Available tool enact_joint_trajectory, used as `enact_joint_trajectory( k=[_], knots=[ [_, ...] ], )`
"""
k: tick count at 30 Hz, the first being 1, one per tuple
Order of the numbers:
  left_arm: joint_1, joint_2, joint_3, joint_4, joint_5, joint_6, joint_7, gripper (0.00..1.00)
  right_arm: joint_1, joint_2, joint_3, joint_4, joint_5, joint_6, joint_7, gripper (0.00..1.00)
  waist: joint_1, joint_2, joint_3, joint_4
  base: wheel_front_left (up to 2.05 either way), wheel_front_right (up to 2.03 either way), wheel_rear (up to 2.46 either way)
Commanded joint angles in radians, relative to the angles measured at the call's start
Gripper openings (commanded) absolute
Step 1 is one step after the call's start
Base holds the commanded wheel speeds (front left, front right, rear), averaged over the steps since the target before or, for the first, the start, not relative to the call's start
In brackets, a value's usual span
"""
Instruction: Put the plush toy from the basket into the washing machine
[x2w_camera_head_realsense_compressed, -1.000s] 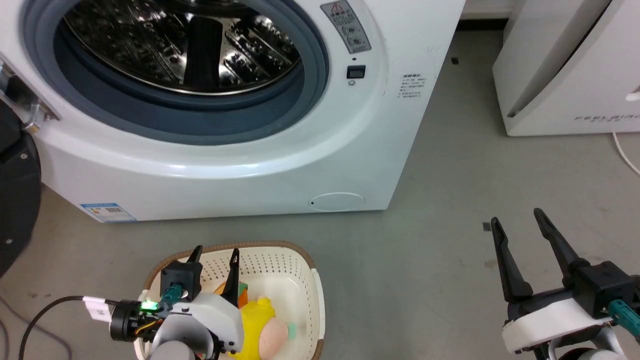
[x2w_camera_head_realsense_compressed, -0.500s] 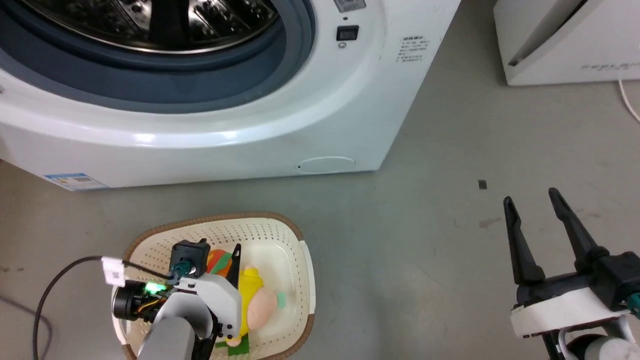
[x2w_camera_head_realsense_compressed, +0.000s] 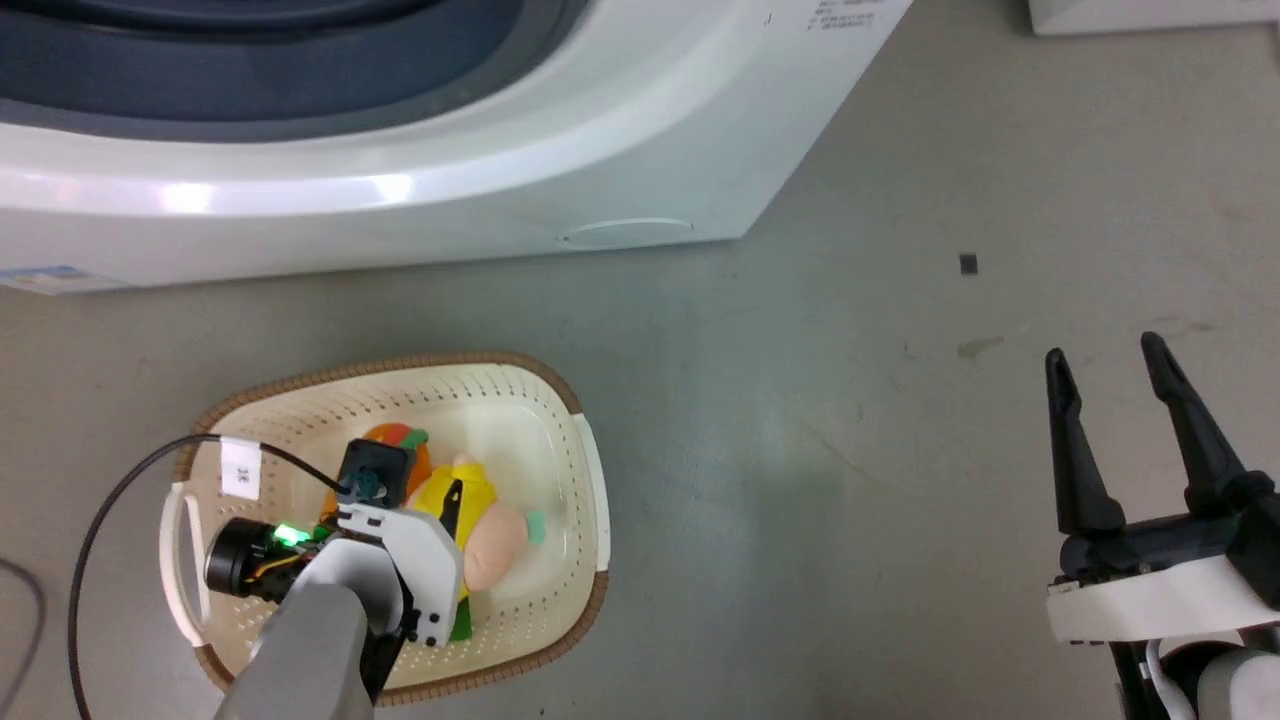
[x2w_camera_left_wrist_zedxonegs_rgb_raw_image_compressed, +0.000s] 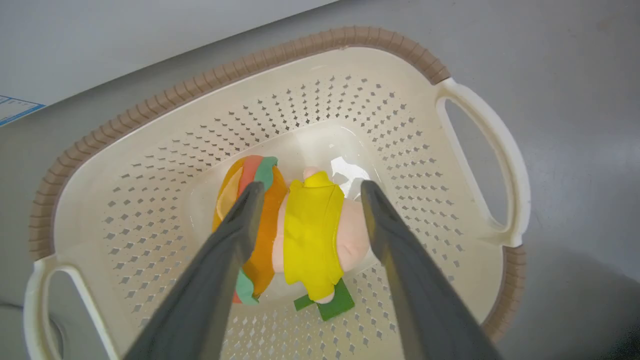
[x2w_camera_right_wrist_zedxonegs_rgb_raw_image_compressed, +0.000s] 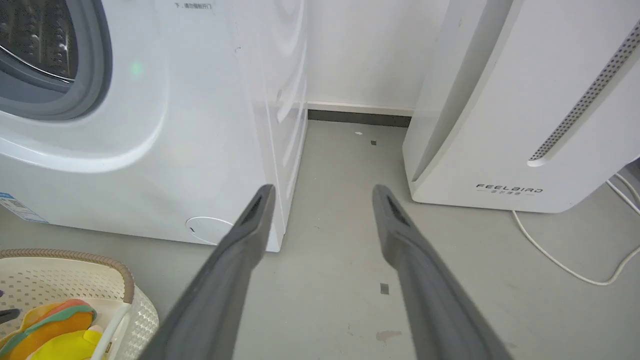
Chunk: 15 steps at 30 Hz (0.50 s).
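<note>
Yellow plush toy (x2w_camera_left_wrist_zedxonegs_rgb_raw_image_compressed: 310, 235) lies inside the spread left pincer (x2w_camera_left_wrist_zedxonegs_rgb_raw_image_compressed: 309, 187), maybe touching

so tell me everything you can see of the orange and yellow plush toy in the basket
The small soft plush toy lies on the bottom of the cream perforated plastic basket: an orange burger-like part striped red and green, a yellow middle, a peach-pink rounded end. The open left gripper straddles it with its dark fingers.

left hand (x2w_camera_left_wrist_zedxonegs_rgb_raw_image_compressed: 311, 184): jaws apart, aimed downward | right hand (x2w_camera_head_realsense_compressed: 1102, 350): jaws apart, hovering
</note>
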Motion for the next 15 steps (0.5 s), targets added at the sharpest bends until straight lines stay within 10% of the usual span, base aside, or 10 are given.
enact_joint_trajectory(
  k=[1, 15],
  knots=[
    [-0.035, 0.010, -0.009, 0.029, -0.010, -0.003, 0.004, 1.00, -0.022, 0.000, -0.006, -0.011, 0.008, -0.001, -0.010, 1.00, -0.0001, 0.0000, 0.041, -0.008, 0.00, 0.00, 0.00],
    [-0.162, 0.056, -0.059, 0.167, -0.023, -0.006, 0.036, 1.00, -0.045, 0.000, -0.023, -0.037, 0.026, -0.001, -0.037, 1.00, -0.0001, 0.0000, 0.196, -0.027, 0.00, 0.00, 0.00]
  ],
)
